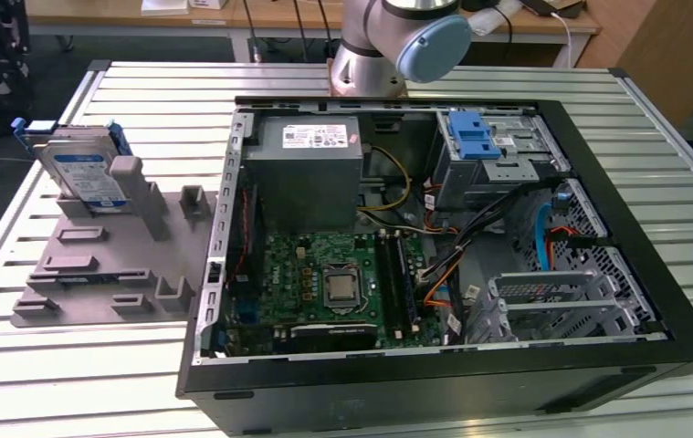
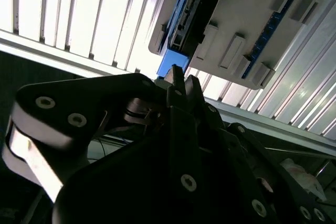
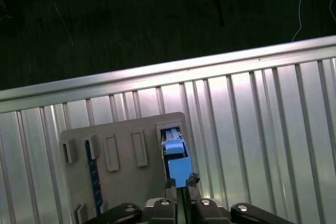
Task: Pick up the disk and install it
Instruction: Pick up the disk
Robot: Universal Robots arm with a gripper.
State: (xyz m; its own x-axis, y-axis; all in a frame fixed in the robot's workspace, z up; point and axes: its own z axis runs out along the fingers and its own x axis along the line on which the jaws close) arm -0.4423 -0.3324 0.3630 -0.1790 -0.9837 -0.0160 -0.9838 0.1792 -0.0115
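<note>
The gripper (image 3: 181, 183) hangs over the slatted metal table (image 3: 252, 119) with its two fingers pressed together and nothing between them. In both wrist views the tips point down at the disk (image 3: 175, 153), which is straight below them and apart from them. The disk stands on edge in a slot of a grey holder tray (image 3: 121, 182), its blue frame facing up toward the gripper.

In the exterior view, a grey post (image 1: 127, 182) of the tray rises against the labelled face of the disk. Lower blocks and empty slots of the tray spread out beside it. A thin blue strip (image 3: 93, 174) sits in another slot, off to one side of the fingertips.

The open computer case (image 1: 638, 274) lies on the table to the exterior view's right of the tray, well apart from the disk. Inside are a grey power supply box (image 1: 303, 173), a circuit board (image 1: 321, 283) and a metal drive cage (image 1: 492, 151) with a blue latch.
</note>
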